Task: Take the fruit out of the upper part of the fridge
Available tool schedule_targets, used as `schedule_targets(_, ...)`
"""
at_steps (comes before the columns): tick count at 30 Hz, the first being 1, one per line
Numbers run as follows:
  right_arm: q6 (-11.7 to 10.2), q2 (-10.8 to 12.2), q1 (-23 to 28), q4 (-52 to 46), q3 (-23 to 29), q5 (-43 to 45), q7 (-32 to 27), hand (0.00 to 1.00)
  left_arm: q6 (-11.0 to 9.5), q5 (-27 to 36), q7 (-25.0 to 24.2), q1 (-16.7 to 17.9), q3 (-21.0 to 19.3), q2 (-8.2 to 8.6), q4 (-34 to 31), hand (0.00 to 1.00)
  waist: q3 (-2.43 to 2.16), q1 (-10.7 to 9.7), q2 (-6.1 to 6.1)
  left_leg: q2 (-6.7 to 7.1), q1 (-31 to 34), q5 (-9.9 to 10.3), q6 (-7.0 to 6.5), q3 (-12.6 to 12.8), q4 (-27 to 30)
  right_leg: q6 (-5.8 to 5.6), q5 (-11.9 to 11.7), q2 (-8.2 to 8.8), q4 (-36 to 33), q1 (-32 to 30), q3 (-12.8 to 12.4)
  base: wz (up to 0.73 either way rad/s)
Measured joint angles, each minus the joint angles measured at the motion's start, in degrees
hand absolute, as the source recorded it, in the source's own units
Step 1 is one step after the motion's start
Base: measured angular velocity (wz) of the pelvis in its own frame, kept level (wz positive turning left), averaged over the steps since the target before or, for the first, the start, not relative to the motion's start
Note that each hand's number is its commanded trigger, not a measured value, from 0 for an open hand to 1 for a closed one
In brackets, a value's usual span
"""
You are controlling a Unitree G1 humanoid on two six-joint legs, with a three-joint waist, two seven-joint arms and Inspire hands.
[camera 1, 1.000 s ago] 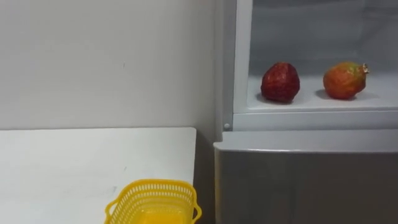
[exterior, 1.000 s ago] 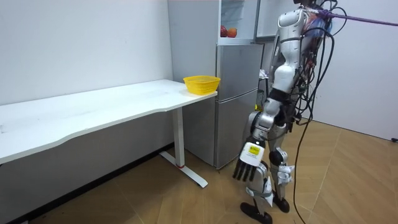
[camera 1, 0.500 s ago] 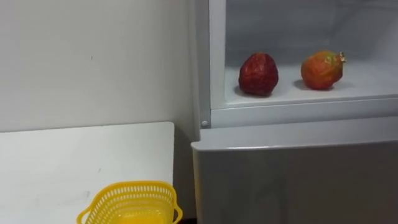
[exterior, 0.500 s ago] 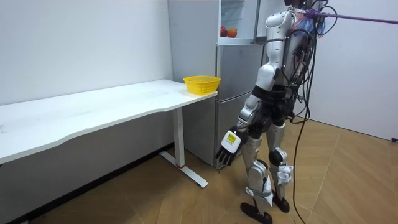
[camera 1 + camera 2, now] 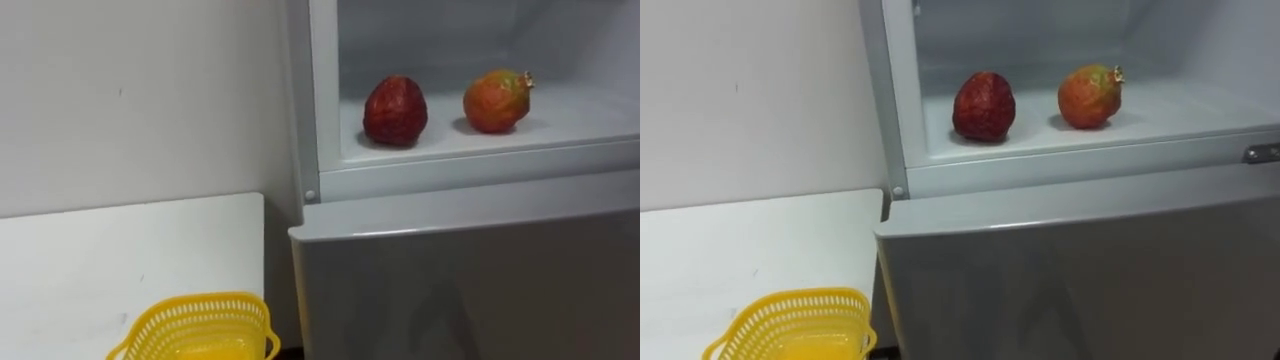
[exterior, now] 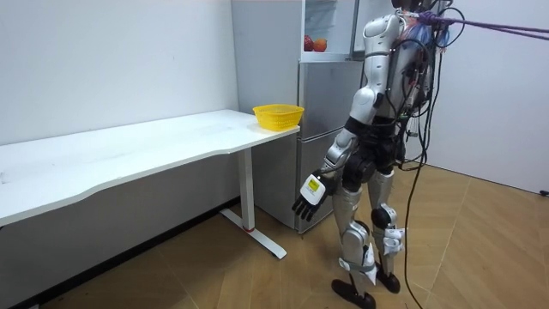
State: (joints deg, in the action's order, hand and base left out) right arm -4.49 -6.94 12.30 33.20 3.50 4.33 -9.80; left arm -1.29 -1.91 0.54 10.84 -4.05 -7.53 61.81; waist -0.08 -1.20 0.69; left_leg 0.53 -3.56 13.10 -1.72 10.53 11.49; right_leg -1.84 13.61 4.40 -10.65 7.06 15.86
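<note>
In the open upper fridge compartment (image 5: 480,150) two fruits lie on the white shelf. A dark red fruit (image 5: 395,110) is on the left and an orange-red fruit (image 5: 495,100) on the right, a little apart. In the room view they show as small spots (image 6: 314,43) high in the fridge. I stand upright right in front of the fridge. My left hand (image 6: 309,193) hangs low at thigh height, fingers relaxed and open, holding nothing.
A yellow mesh basket (image 5: 195,325) sits on the white table (image 5: 100,260), at the corner nearest the fridge. The grey lower fridge door (image 5: 470,270) is closed below the shelf. A white wall (image 5: 150,90) stands behind the table.
My feet have stayed in place, but the eye view has shifted, so fruits and basket sit further left. My left arm has swung forward and up a little.
</note>
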Motion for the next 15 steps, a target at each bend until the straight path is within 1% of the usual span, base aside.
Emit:
schedule_targets(1,0.0,0.2,0.6,-3.2,-0.5,0.0,-0.7,0.00,-0.1,0.0,0.0,-0.1,0.4,0.00,0.0,0.00,-0.18,-0.2,0.25,-0.05,0.0,0.0,0.00,0.0,-0.2,0.04,-0.2,-0.06,0.0,-0.2,0.0,-0.07)
schedule_targets(3,-0.3,0.3,1.7,-7.4,-0.7,0.7,-1.6,0.00,-0.4,0.1,0.1,-0.1,0.7,0.05,0.1,0.00,-0.27,-0.4,0.34,-0.12,0.2,0.0,-0.02,0.3,-0.4,0.06,-0.3,-0.12,0.0,-0.3,-0.1,-0.06)
schedule_targets(4,-0.3,0.4,3.0,-11.7,-0.7,0.9,-2.6,0.00,-0.7,0.1,0.1,0.0,0.9,0.08,0.1,0.00,-0.43,-0.5,0.55,-0.12,0.6,0.0,-0.05,0.4,-0.5,0.07,-0.3,-0.11,-0.2,-0.6,-0.2,-0.07)
schedule_targets(5,-0.3,0.4,4.0,-16.2,-0.9,0.8,-3.5,0.00,-0.8,0.1,0.1,0.2,0.9,0.11,0.0,0.00,-0.50,-0.6,0.66,-0.11,1.0,-0.1,-0.15,0.4,-0.5,0.11,-0.4,-0.12,-0.3,-1.1,-0.4,-0.08)
schedule_targets(6,-0.4,0.4,4.3,-18.1,-0.9,0.6,-4.1,0.00,-0.9,0.2,0.2,0.3,1.0,0.13,-0.2,0.00,-0.50,-0.6,0.67,-0.09,1.0,-0.3,-0.16,0.5,-0.6,0.13,-0.4,-0.13,-0.3,-1.3,-0.8,-0.10)
schedule_targets(7,-0.4,0.4,4.9,-22.3,-1.0,0.7,-4.9,0.00,-1.0,0.1,0.3,1.0,1.1,0.24,-1.2,0.00,-0.51,-0.8,0.70,-0.05,1.0,-0.4,-0.17,0.4,-0.7,0.17,-0.5,-0.18,-0.3,-1.7,-1.2,-0.12)
schedule_targets(8,-0.5,0.4,4.9,-25.9,-1.1,0.7,-5.6,0.00,-1.5,0.1,0.3,1.4,1.2,0.29,-1.5,0.00,-0.51,-0.9,0.69,0.05,1.0,-0.4,-0.17,0.4,-0.7,0.18,-0.6,-0.24,-0.4,-2.1,-1.5,-0.11)
schedule_targets(9,-0.6,0.4,4.9,-27.5,-1.1,0.6,-5.9,0.00,-1.6,0.1,0.3,1.5,1.2,0.27,-1.5,0.00,-0.51,-0.9,0.68,0.08,1.0,-0.4,-0.17,0.4,-0.7,0.19,-0.6,-0.27,-0.3,-2.1,-1.5,-0.07)
schedule_targets(11,-0.8,0.4,4.8,-34.6,-1.2,0.6,-7.0,0.00,-1.8,0.2,0.1,1.3,2.2,0.03,-1.5,0.00,-0.51,-0.9,0.73,-0.01,0.9,-0.4,-0.18,0.4,-0.7,0.18,-0.7,-0.26,-0.3,-2.2,-1.5,-0.02)
schedule_targets(12,-1.3,0.4,4.5,-36.0,-1.2,0.7,-7.3,0.00,-1.9,0.1,0.0,1.3,2.5,-0.12,-1.5,0.00,-0.50,-0.9,0.75,-0.09,0.9,-0.4,-0.18,0.4,-0.6,0.18,-0.8,-0.29,-0.2,-2.1,-1.5,0.00)
schedule_targets(13,-2.2,0.4,3.8,-38.0,-1.2,0.9,-7.9,0.00,-2.1,0.2,-0.1,1.1,3.2,-0.29,-1.4,0.00,-0.47,-0.9,0.81,-0.13,1.0,-0.4,-0.18,0.4,-0.6,0.19,-0.9,-0.35,-0.1,-2.2,-1.5,-0.04)
schedule_targets(15,-1.8,0.5,3.0,-40.4,-1.4,2.3,-9.2,0.00,-2.8,0.2,-0.3,0.9,3.5,-0.37,-0.9,0.00,-0.43,-0.8,0.81,-0.17,1.2,-0.5,-0.23,0.7,-0.6,0.20,-1.0,-0.34,-0.2,-2.5,-1.6,-0.06)
